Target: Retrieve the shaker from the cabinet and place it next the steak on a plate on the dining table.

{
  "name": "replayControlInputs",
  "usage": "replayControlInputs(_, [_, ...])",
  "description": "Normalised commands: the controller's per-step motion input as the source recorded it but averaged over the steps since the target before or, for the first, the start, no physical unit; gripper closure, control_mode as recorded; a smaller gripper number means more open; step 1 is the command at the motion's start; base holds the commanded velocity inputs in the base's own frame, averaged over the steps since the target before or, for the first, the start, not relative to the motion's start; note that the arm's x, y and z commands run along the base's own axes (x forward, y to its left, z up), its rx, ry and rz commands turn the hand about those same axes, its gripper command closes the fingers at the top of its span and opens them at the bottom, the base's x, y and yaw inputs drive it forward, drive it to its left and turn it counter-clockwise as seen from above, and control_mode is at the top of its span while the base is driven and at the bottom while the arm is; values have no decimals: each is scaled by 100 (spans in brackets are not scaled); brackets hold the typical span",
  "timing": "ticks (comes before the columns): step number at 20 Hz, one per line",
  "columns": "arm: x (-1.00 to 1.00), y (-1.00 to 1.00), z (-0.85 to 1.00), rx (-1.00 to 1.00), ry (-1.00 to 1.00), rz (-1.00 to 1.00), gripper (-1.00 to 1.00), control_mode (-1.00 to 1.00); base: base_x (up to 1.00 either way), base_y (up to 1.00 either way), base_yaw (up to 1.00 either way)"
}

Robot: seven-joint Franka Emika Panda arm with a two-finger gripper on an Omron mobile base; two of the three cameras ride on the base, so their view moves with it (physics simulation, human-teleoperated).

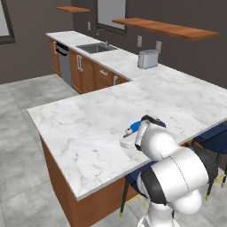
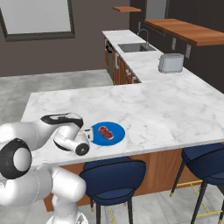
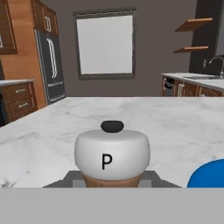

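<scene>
Hand view: the shaker (image 3: pixel 112 155) stands upright dead ahead, its pale rounded top marked "P" under a small dark knob, brown wood just showing beneath. Grey finger parts flank its base on both sides, so the gripper (image 3: pixel 112 183) looks closed on it. It sits low over the marble table (image 3: pixel 52 127), with the blue plate (image 3: pixel 210 175) at the lower right edge.

Right base view: the arm bends over the near edge of the table (image 2: pixel 175 113), the hand (image 2: pixel 74 142) just left of the plate (image 2: pixel 107 133), which carries the steak (image 2: pixel 105 131). Whether the shaker touches the marble cannot be told.

Left base view: the wrist hides most of the plate (image 1: pixel 133 128).
</scene>
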Motion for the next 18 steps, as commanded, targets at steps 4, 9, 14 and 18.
replayControlInputs(4, [16,0,-31,0,-4,4,100,-100,0,0,0])
replayControlInputs(9, [18,0,-25,0,-6,4,100,-100,0,0,0])
replayControlInputs(14, [24,0,-20,0,-6,4,-100,-100,0,0,0])
replayControlInputs(18, [14,0,-8,0,-3,3,-100,-100,0,0,0])
